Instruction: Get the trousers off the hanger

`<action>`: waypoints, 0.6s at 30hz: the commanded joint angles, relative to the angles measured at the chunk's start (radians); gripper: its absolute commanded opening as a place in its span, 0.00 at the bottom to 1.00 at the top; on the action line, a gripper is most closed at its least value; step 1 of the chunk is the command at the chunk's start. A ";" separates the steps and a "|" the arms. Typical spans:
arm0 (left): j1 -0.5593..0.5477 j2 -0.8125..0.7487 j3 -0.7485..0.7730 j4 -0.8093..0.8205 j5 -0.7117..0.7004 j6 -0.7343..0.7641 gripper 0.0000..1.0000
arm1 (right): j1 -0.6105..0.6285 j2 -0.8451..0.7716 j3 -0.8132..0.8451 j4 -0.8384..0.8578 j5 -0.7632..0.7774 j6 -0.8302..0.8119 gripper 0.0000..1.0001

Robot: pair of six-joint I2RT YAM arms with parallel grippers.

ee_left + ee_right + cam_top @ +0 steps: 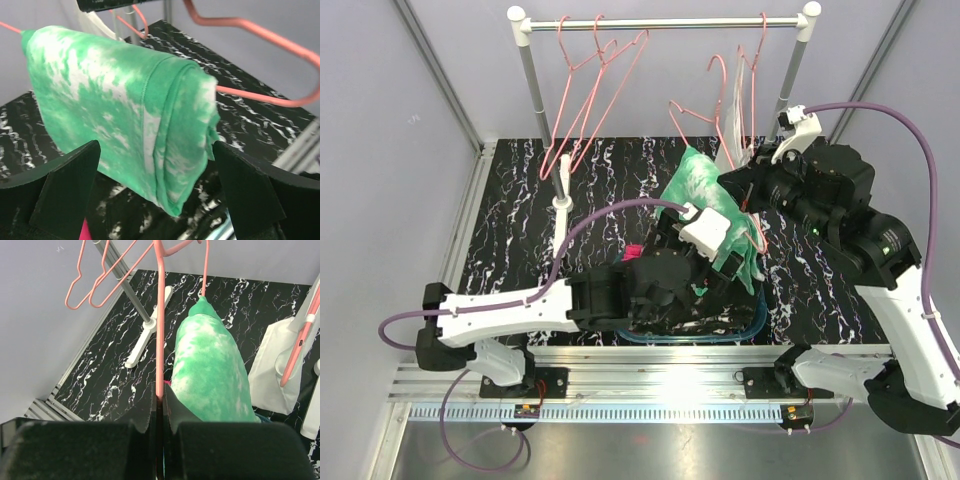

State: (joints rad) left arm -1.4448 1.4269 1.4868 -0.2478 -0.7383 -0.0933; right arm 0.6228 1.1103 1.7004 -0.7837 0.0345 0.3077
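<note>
Left wrist view: the left fingers (70,182) stand wide apart, one on each side of the folded green-and-white tie-dye trousers (125,110). These are draped over a pink wire hanger (250,23) above the black marbled tabletop (260,120). Right wrist view: the right fingers (175,412) are clamped together on the hanger's wire, with the trousers just beside them.

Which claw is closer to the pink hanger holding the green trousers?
Right: the right gripper is shut on the hanger. The left gripper is open, straddling the trousers.

green-and-white tie-dye trousers (692,185) hang folded over the pink hanger (160,315).
</note>
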 commanded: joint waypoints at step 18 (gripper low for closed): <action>0.075 0.050 0.043 0.209 -0.088 0.138 0.07 | 0.074 -0.035 0.110 0.195 -0.071 0.053 0.00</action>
State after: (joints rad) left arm -1.3754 1.4952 1.4868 -0.1268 -0.8127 0.0277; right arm 0.6819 1.1095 1.7435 -0.7715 -0.0029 0.3439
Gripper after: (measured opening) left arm 0.156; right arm 0.041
